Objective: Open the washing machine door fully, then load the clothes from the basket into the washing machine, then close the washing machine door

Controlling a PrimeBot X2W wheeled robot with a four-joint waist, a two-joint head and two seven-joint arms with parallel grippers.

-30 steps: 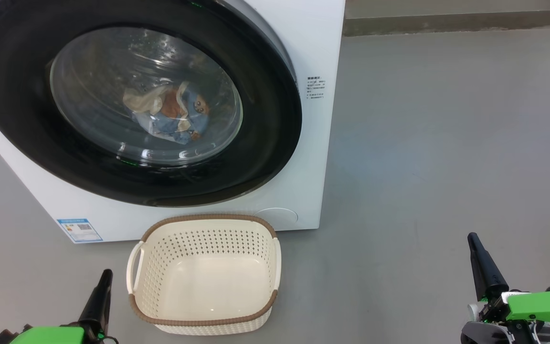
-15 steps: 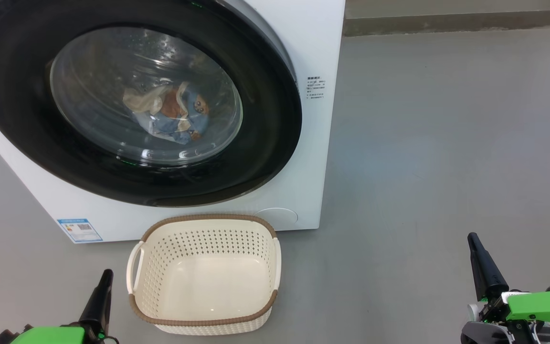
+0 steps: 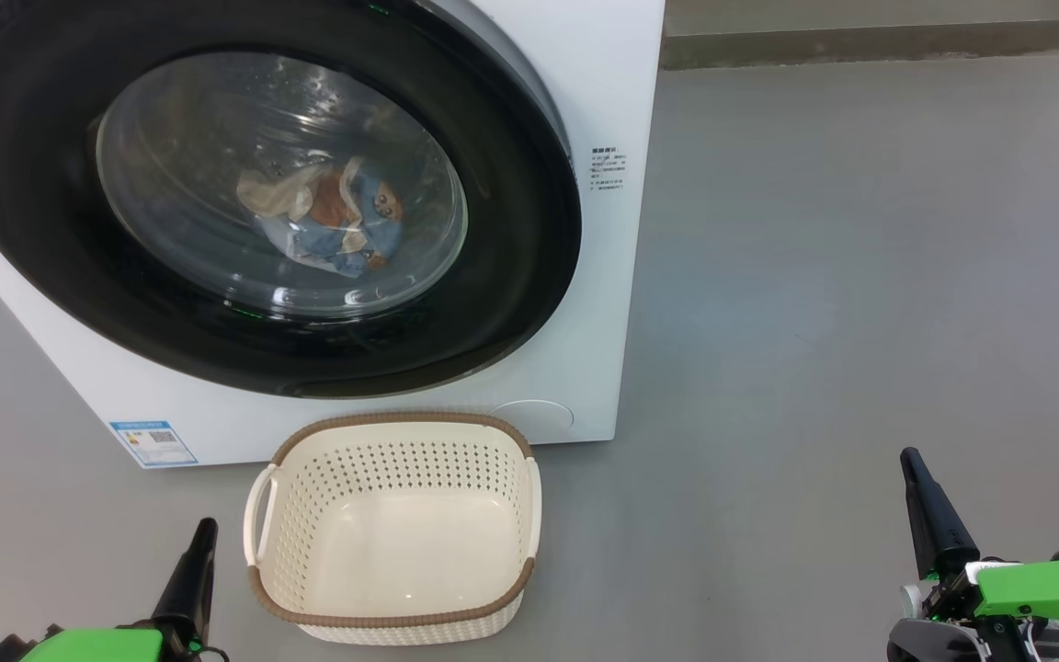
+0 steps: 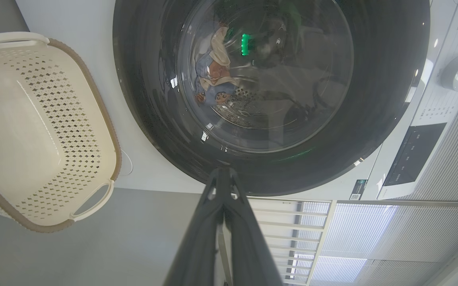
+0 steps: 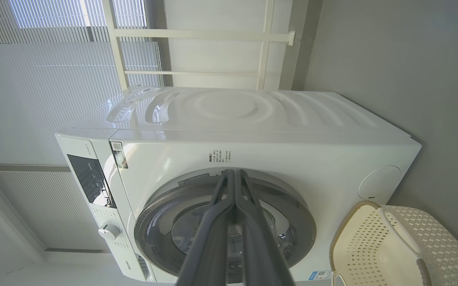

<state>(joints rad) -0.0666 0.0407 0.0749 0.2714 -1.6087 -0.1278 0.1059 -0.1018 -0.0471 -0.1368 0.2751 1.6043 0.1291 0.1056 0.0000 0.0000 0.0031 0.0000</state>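
Lying inside the washing machine (image 3: 617, 303), clothes (image 3: 332, 225) sit well beyond both jaws.

A smooth grey floor (image 3: 860, 276) stretched across the room, evenly lit, with a faint sheen. Along its far edge ran a darker grey-brown skirting strip (image 3: 860, 41), straight and level. Higher up, pale ribbed window blinds (image 5: 54, 71) hung closed and let in soft daylight, glowing blue-white at one end. Just beside the blinds stood a white frame (image 5: 197, 33) of slim rails meeting at right angles, set against a plain white panel (image 5: 213, 55). The frame ended at the skirting strip, short of the floor.
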